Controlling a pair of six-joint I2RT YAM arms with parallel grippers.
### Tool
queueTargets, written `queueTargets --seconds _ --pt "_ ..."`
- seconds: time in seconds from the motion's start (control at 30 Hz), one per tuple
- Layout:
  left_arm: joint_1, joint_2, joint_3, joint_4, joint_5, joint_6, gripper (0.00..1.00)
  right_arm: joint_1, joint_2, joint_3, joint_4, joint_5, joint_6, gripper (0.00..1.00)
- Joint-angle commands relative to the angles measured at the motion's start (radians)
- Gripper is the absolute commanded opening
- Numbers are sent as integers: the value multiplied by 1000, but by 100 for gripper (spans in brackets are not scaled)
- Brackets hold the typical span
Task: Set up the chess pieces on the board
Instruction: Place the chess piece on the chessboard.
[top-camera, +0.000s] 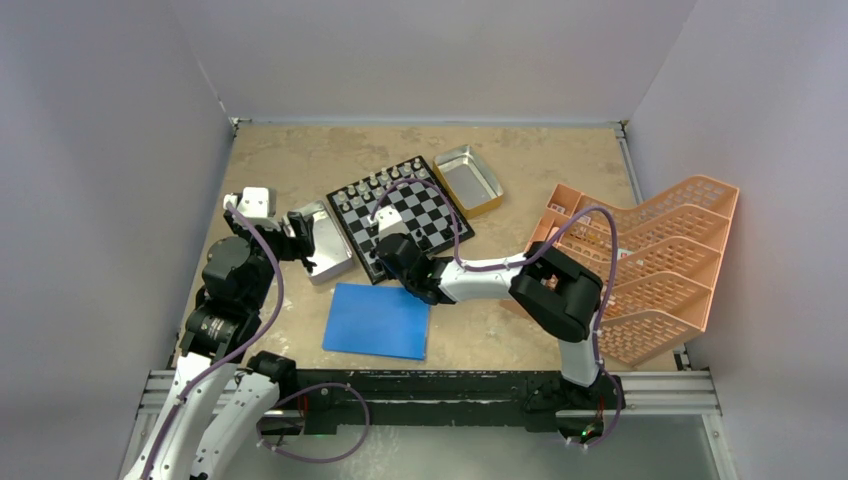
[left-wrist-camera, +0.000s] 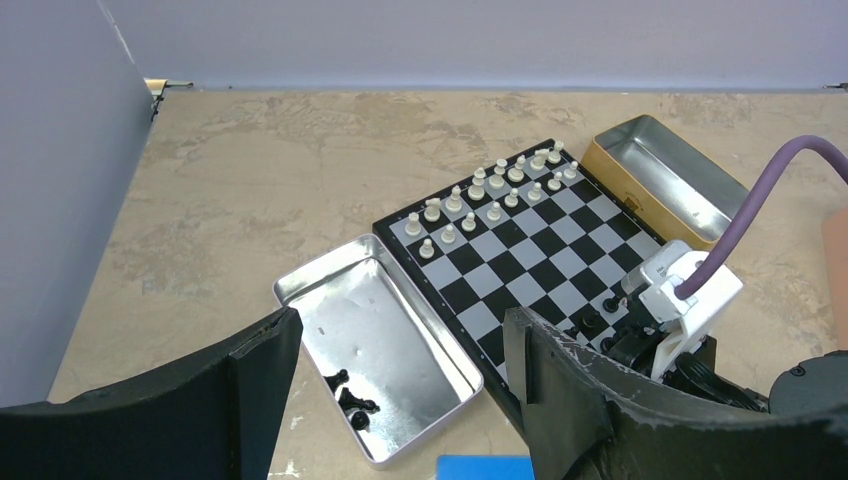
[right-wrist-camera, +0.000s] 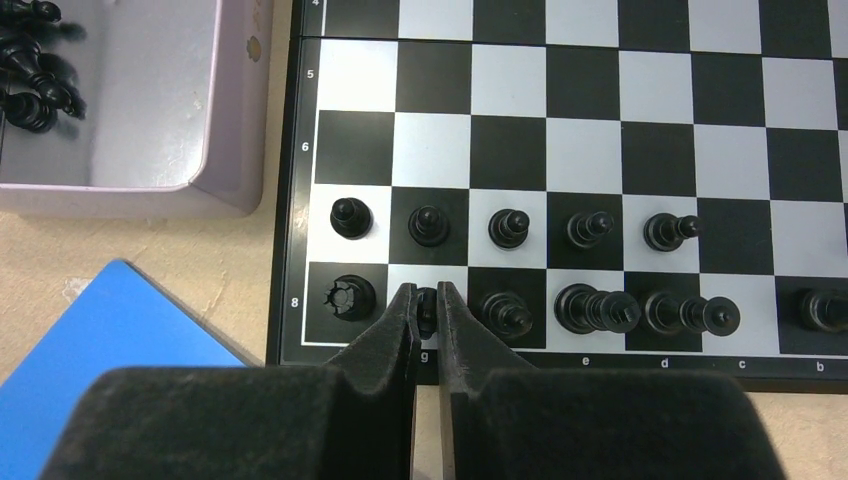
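The board (top-camera: 425, 210) lies mid-table, with white chess pieces (left-wrist-camera: 480, 195) in two rows on its far side. Black chess pieces (right-wrist-camera: 590, 230) stand in two rows on its near side. My right gripper (right-wrist-camera: 427, 300) reaches over the board's near edge and is shut on a small black piece (right-wrist-camera: 427, 312) on the g8 square, between a rook (right-wrist-camera: 351, 297) and a bishop (right-wrist-camera: 507, 312). My left gripper (left-wrist-camera: 400, 330) hangs open above a silver tray (left-wrist-camera: 300, 285) left of the board, where three black pieces (left-wrist-camera: 350, 395) lie.
A blue sheet (top-camera: 378, 320) lies in front of the board. A gold-sided metal tray (top-camera: 467, 178) sits at the board's far right corner. An orange slotted rack (top-camera: 650, 265) fills the right side. Grey walls enclose the table.
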Motion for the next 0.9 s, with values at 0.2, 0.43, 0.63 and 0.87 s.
queueTargets --seconds 0.2,0.43,0.63,0.87 --pt "1 -2 -2 39 11 0 74 6 7 51 -14 25 5 11" --pt "1 4 -4 42 26 2 74 8 -15 72 -57 15 29 23" --pt "1 20 -6 41 49 3 73 8 -75 83 -75 -4 31 30" --pt "0 134 -3 31 89 -66 74 8 -197 69 -104 -8 36 43"
